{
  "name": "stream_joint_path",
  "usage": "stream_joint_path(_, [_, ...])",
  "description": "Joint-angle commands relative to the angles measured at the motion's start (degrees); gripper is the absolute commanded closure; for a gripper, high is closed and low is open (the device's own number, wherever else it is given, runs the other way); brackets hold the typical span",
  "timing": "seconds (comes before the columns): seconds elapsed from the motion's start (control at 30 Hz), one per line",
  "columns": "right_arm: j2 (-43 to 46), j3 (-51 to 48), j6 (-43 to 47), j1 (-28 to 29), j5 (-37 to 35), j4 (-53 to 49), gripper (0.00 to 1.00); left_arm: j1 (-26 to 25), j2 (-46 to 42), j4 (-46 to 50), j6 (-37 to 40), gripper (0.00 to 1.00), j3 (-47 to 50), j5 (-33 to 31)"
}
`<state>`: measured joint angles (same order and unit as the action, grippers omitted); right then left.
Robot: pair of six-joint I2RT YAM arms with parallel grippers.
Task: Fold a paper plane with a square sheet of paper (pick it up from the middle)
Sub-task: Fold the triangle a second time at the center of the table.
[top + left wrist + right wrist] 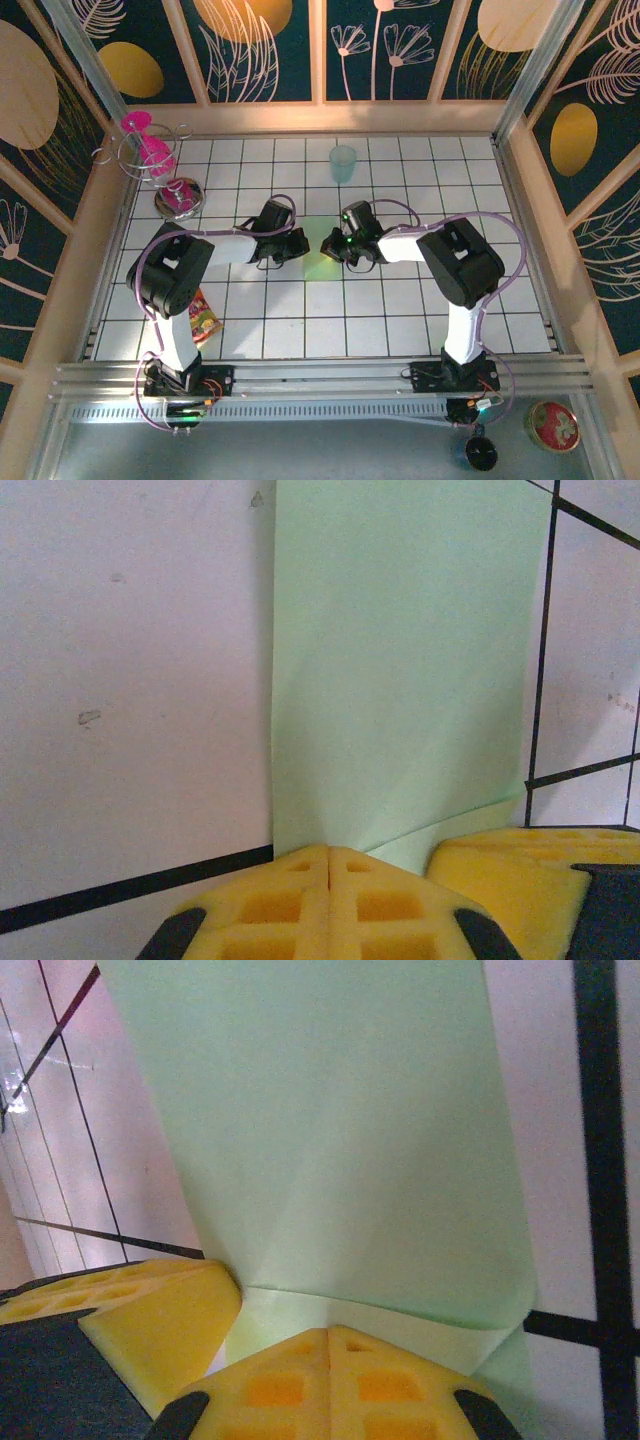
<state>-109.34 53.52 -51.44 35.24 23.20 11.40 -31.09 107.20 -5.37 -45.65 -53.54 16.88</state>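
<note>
Left gripper (330, 875) is sitting with its yellow pads pressed fully together, tips down on the near end of the square sheet of paper (400, 680), at the bottom centre of the left wrist view. Whether a pinch of paper is lying between the pads or the tips are only bearing on it from above cannot be told. Right gripper (330, 1360) is showing the same posture at the bottom centre of its own view: pads closed, tips at the paper's end, where a small flap is curling up at the lower right.

In the top view the two are meeting nose to nose at the middle of the frame, just beside each other, over the tiled table (400, 320). The green paper is lying between and below them, reaching toward the lower part of that frame.

The sheet is appearing as a narrow strip rather than a full square, so it is probably folded over already. Its long axis is running away from both sets of fingertips, up each wrist frame, and crosswise to the line joining the grippers. Neither arm is nearer; both are at the same end, so any next crease or lift is depending on them working as a pair.
</note>
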Motion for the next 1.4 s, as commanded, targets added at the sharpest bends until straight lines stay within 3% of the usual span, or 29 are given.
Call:
stream_joint_path(0.0, [-1.3,-2.3,-0.5,-0.5,-2.7,-2.1,1.00,-0.1,1.3,5.6,1.3,1.00,0.0,-1.8])
stream_joint_path(0.27, [-2.0,-2.4,-0.9,-0.6,-3.2,-3.0,1.00,-0.6,-6.6,6.4,0.4,0.95,-1.0,-0.5])
stream_joint_path(0.5, [-3.2,-2.1,-1.6,-0.6,-2.7,-3.7,1.00,-4.3,-10.4,6.8,-1.6,0.94,2.3,1.5])
stream_joint_path(0.77, [-3.4,-2.5,-2.0,-0.7,-2.1,-3.6,1.00,-6.9,-6.7,6.2,-1.4,0.98,1.8,3.9])
stream_joint_path(1.37, [-3.5,-2.5,-2.2,-0.8,-1.8,-3.7,1.00,-7.5,-0.9,9.4,2.9,0.99,-4.0,2.4])
